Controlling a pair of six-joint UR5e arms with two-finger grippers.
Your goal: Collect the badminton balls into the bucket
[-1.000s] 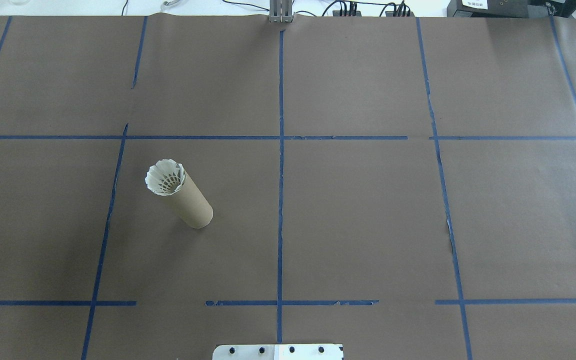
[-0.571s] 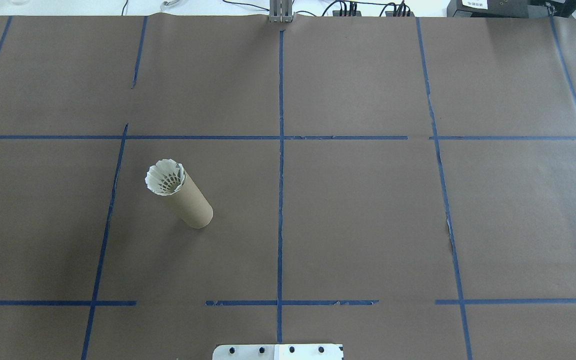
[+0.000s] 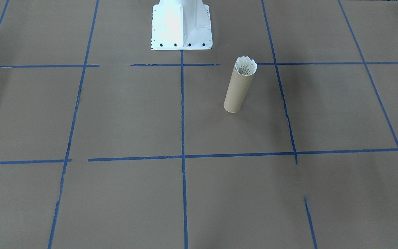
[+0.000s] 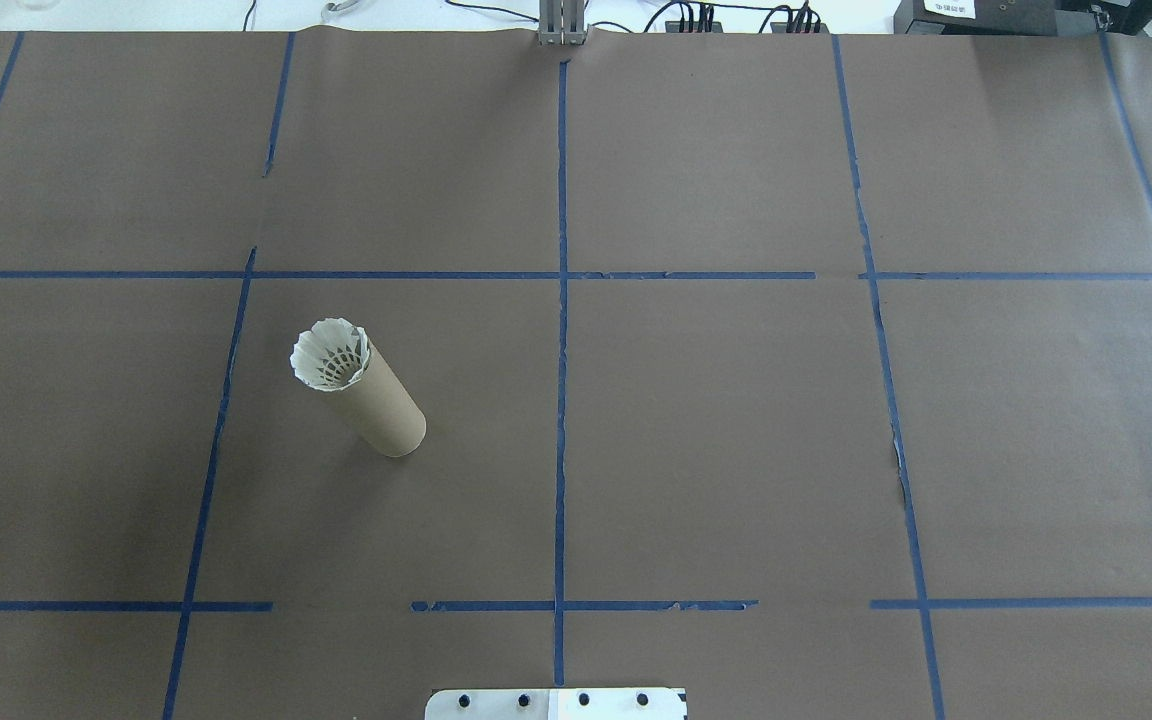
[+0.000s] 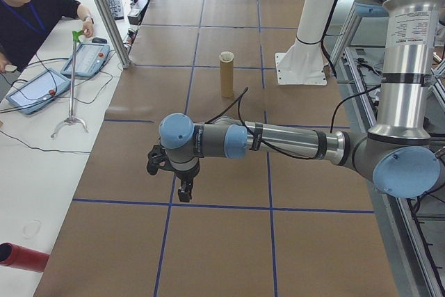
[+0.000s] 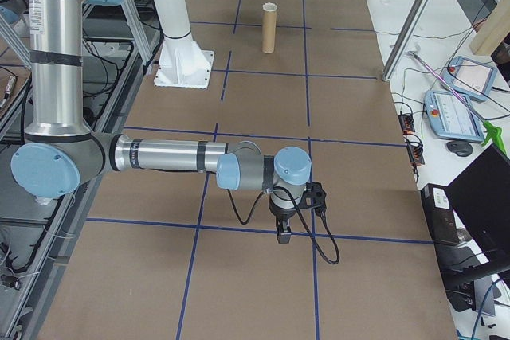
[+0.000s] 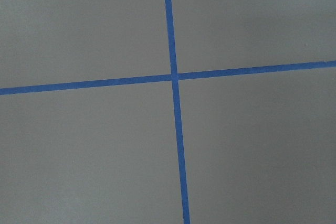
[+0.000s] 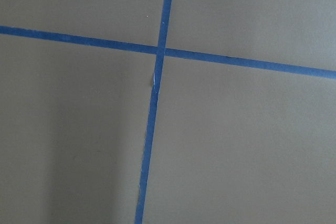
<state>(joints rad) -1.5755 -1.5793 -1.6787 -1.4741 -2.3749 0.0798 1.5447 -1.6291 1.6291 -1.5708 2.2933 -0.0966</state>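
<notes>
**Shuttlecock seated in tube; risks from here**

The small white feather shuttlecock [image 4: 331, 354] sits skirt-up in the mouth of the tall brown cardboard tube [image 4: 373, 400], its feathers flaring level with or slightly above the rim. The tube stands upright on the brown paper-covered table [image 4: 736, 450], well apart from everything else. Beyond it, toward my base, is the white metal base plate with bolt holes [image 3: 181, 27]; blue tape lines [image 4: 561, 300] cross the paper around the tube.

My left gripper [image 5: 179, 175] and right gripper [image 6: 285, 220] both hang over bare paper, well away from the tube. They show only in the side views, so I cannot tell whether my jaws are apart or together. Each wrist camera sees only a tape crossing.

Judgement: collection looks done.

Risks:
- The tube is tall and narrow; any sweep of either arm past it could tip it and spill the shuttlecock.
- The skirt appears wedged at the rim and not dropped deep; a jolt to the table could pop it out.
- Pressing it deeper could crush feathers.
</notes>
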